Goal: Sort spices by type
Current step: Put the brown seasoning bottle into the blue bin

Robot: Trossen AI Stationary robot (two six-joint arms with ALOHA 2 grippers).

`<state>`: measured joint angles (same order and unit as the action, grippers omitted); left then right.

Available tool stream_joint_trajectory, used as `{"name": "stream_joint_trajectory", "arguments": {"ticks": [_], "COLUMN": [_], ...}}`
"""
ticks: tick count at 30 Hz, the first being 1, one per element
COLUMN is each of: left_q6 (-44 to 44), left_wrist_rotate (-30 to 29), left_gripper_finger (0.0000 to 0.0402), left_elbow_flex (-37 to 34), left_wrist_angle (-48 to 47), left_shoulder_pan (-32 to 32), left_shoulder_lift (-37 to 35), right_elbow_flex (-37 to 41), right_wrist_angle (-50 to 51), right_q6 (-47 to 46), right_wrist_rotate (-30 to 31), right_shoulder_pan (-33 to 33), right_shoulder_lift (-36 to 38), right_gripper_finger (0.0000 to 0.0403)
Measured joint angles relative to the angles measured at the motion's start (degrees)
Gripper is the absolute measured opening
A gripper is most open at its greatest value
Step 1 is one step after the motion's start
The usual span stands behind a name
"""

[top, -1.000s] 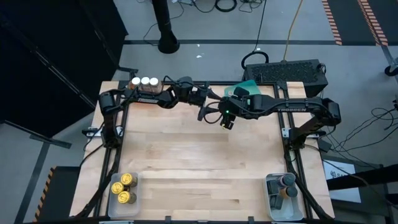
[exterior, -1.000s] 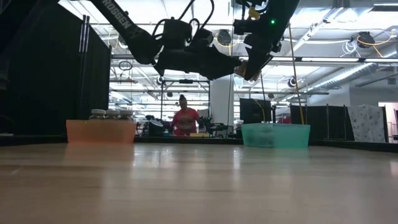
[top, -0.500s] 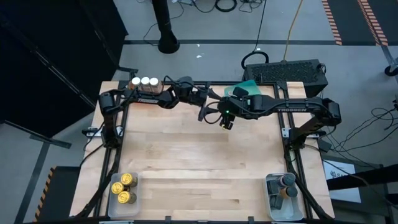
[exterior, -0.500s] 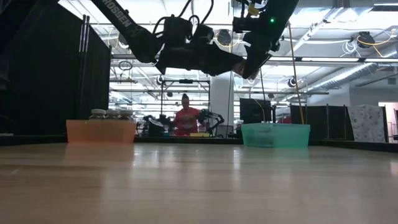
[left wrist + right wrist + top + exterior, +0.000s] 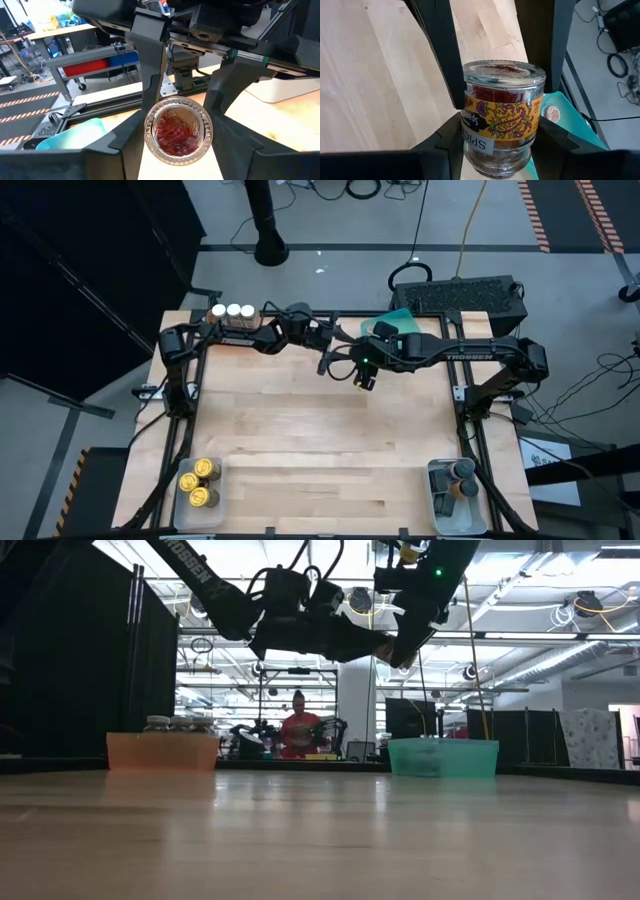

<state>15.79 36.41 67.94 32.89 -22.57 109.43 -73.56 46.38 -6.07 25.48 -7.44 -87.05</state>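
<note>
One of the spices, a small glass jar (image 5: 502, 120) of red threads with a yellow label, hangs high above the far middle of the table (image 5: 365, 380). Both grippers are shut on it. My left gripper (image 5: 350, 365) reaches in from the table's left. My right gripper (image 5: 365, 372) slants down from the right. The left wrist view shows the jar (image 5: 178, 131) end-on through its clear base. The jar's other end is in view between my right fingers. In the low view both grippers (image 5: 390, 643) meet well above the table. My left gripper has the jar's round wall at its clear base end (image 5: 149, 137) between its two fingers (image 5: 120, 152). It comes in level from the table's left, fingers lying along the jar. My right gripper pinches the jar's wall below the label (image 5: 472, 150) between its two fingers (image 5: 445, 147), slanting down from the right and lying across the jar. The jar lies on its side, base toward my left gripper, clear of the table.
An orange tray (image 5: 245, 337) at the far left holds three white-topped jars (image 5: 233, 310). A teal tray (image 5: 398, 315) stands at the far middle. A near-left tray holds gold jars (image 5: 200, 483), a near-right tray (image 5: 440, 500) grey and dark ones. A person (image 5: 298, 730) is beyond the table.
My left gripper has rolled a little about its own line at the jar. Both arms have kept their place, and the jar stays aloft between them.
</note>
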Motion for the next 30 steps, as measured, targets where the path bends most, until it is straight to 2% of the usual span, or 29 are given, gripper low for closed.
{"name": "stream_joint_trajectory", "arguments": {"ticks": [9, 16, 19, 22, 26, 30], "left_q6": [-0.11, -5.15, -7.13, -10.22, -17.75, -29.2], "left_wrist_rotate": [-0.43, -0.73, -0.83, -0.22, 6.91, 14.09], "left_gripper_finger": [0.0195, 0.0195, 0.0195, 0.0195, 0.0195, 0.0195], "left_elbow_flex": [0.0, -0.13, -0.13, -0.2, -2.7, -7.04], "left_wrist_angle": [-0.19, 0.48, 1.29, 2.97, 14.11, 34.31], "left_shoulder_pan": [-0.37, -3.67, -5.03, -6.64, -9.33, -11.95], "left_shoulder_lift": [0.0, 0.22, 0.13, 0.13, 0.13, 0.02], "right_elbow_flex": [0.02, -0.07, -0.07, -0.02, -0.02, 2.03], "right_wrist_angle": [-0.67, -2.12, -1.81, 0.46, 3.57, -0.64], "right_q6": [0.55, -0.65, -0.7, -0.73, -1.31, 1.9], "right_wrist_rotate": [-0.56, 0.47, 1.26, 3.92, 7.37, 8.14], "right_shoulder_pan": [-0.07, -0.13, -0.2, -0.12, -0.16, -0.14], "right_shoulder_lift": [0.0, 0.08, 0.07, 1.06, 4.82, 10.57], "right_gripper_finger": [0.0159, 0.0299, 0.0333, 0.0343, 0.0339, 0.0338]}}
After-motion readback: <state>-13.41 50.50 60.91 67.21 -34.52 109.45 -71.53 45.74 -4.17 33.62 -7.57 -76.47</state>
